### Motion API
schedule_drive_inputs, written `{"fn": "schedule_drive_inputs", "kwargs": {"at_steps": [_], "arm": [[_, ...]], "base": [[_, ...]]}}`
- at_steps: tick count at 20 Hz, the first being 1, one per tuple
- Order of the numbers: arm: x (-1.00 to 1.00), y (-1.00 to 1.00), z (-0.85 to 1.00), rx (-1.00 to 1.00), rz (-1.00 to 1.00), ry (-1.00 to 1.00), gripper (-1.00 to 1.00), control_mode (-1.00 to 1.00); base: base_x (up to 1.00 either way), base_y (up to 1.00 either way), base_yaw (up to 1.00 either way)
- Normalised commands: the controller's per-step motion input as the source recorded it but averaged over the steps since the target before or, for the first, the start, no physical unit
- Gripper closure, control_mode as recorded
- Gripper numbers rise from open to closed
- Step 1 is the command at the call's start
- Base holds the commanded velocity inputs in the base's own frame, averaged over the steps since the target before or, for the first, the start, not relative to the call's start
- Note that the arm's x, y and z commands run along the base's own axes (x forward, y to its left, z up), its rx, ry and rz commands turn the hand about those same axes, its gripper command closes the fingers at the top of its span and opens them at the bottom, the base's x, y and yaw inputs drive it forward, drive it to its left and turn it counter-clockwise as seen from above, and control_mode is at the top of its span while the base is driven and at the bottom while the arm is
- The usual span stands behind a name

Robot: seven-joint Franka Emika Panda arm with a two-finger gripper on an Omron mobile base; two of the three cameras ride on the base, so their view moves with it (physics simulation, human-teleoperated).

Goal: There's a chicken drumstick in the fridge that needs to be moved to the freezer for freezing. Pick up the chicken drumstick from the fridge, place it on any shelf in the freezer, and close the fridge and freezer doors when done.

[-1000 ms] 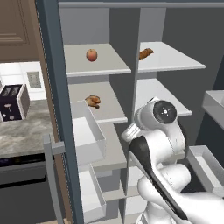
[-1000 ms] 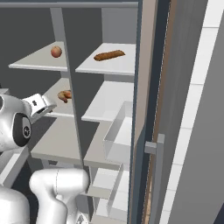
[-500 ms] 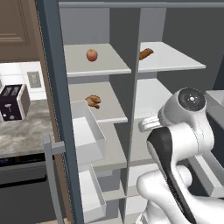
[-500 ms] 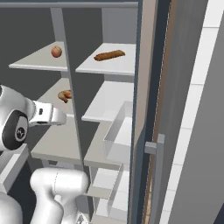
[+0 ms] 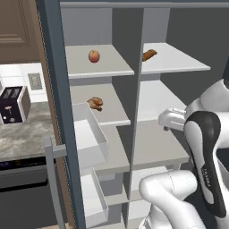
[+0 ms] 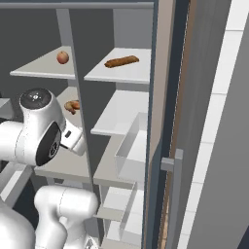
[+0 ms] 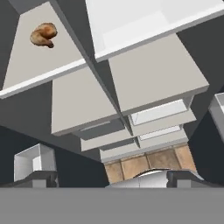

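The chicken drumstick (image 5: 95, 103) (image 6: 73, 105) (image 7: 43, 35) lies on the second shelf of the left compartment, the fridge (image 5: 100, 67), under the apple. My gripper (image 7: 112, 177) is open with nothing between its widely spread fingertips (image 7: 37, 177). In the left base view my white hand (image 5: 172, 118) hangs in front of the right compartment, the freezer (image 5: 172, 58), level with its lower shelf (image 5: 159, 147) (image 7: 153, 74). It is well to the right of and below the drumstick. Both slate-blue doors (image 5: 58, 112) (image 6: 165, 97) stand open.
A red-orange apple (image 5: 93, 56) (image 6: 62, 57) sits on the top left shelf and a long brown stick-shaped food (image 5: 150, 54) (image 6: 121, 61) on the top right shelf. Clear door bins (image 5: 89, 134) (image 6: 131, 151) jut inward. A toaster (image 5: 12, 105) stands on the left counter.
My arm has swung to the right. The hand moved from in front of the centre divider to in front of the right compartment. The food has not moved.
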Motion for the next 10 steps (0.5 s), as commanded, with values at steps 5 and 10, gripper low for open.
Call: {"fn": "schedule_drive_inputs", "kwargs": {"at_steps": [5, 10], "arm": [[0.0, 0.09, -0.07, 0.09, 0.0, 0.12, -1.0, -1.0], [0.0, 0.22, -0.1, -0.26, 0.0, 0.05, -1.0, -1.0]], "base": [[0.0, 0.0, 0.0], [0.0, 0.0, 0.0]]}}
